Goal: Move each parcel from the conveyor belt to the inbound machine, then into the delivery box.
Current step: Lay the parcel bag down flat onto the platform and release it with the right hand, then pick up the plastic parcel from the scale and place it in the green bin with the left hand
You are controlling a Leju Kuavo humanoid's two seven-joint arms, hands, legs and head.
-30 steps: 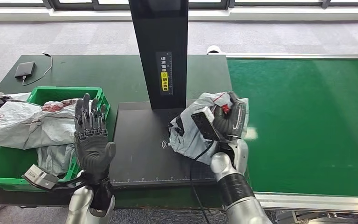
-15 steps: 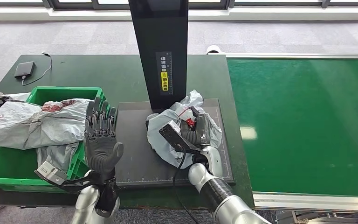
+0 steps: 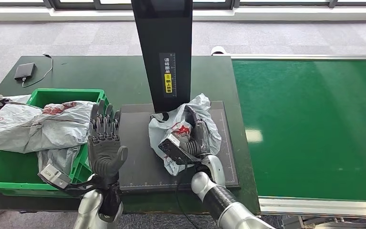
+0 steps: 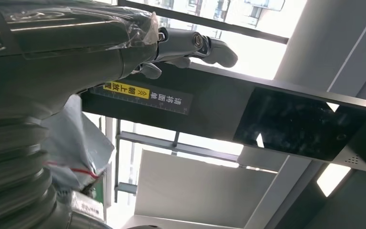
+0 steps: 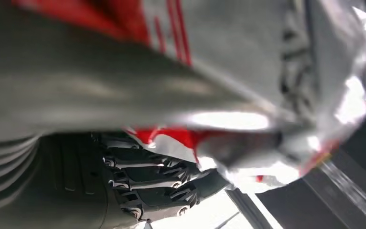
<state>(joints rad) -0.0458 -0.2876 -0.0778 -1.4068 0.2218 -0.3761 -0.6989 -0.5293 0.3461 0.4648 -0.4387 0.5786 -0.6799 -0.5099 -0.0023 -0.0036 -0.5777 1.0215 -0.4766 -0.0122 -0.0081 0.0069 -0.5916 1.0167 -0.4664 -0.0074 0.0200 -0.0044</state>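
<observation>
- Your right robot hand [image 3: 194, 139] grips the grey parcel [image 3: 178, 130], which lies on the inbound machine's black plate [image 3: 138, 157], just in front of its upright column [image 3: 164, 52].
- Your left robot hand [image 3: 105, 143] is raised, fingers apart, holding nothing, at the plate's left edge.
- The green delivery box [image 3: 5, 171] at the desk's [image 3: 90, 71] left end holds grey parcels.

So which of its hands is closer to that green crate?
Left. The left hand is raised right beside the green crate, while the right hand holds a parcel over the black platform.
</observation>
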